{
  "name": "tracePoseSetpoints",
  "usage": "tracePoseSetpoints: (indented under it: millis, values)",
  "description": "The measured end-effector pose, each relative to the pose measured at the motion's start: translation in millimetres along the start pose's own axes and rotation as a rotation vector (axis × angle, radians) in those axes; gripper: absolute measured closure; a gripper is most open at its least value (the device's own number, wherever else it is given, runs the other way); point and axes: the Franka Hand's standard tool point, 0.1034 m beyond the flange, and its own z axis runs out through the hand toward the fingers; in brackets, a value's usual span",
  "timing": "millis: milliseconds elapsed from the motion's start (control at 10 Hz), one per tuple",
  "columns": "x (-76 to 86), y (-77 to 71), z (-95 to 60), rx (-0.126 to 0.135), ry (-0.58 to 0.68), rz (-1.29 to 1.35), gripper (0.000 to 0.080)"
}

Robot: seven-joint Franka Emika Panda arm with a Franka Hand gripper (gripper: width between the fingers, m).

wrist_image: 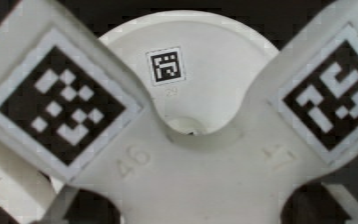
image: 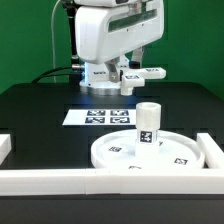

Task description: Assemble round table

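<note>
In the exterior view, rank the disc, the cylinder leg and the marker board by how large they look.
1. The large flat disc: clearly the largest.
2 and 3. The marker board and the cylinder leg look close in size. The board lies farther back, so I leave these two unranked.

No readable text, numbers or brands anywhere. Only black-and-white square tags (image: 97,114): several on the marker board (image: 72,117), one on the leg (image: 148,115) side, small ones on the disc (image: 125,165). Wrist view: two large on the cross-shaped piece (wrist_image: 194,150), one small on a round white part (wrist_image: 202,40).
</note>
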Motion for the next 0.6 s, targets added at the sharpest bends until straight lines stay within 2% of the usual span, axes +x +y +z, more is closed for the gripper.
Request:
tracePoseSetpoints:
  millis: [100, 300, 400, 600]
  values:
    - [11.7, -2.2, -4.1, 0.002, 0.012, -0.003, 0.0351]
    - [37.8, -4.5, -9.1, -0.01, 0.024, 0.002, 0.0351]
    - [41.8, -4.0, -7.3, -0.011, 0.026, -0.005, 0.0351]
    - [35.3, -0.5, 0.0, -0.007, 0.022, 0.004, 0.0351]
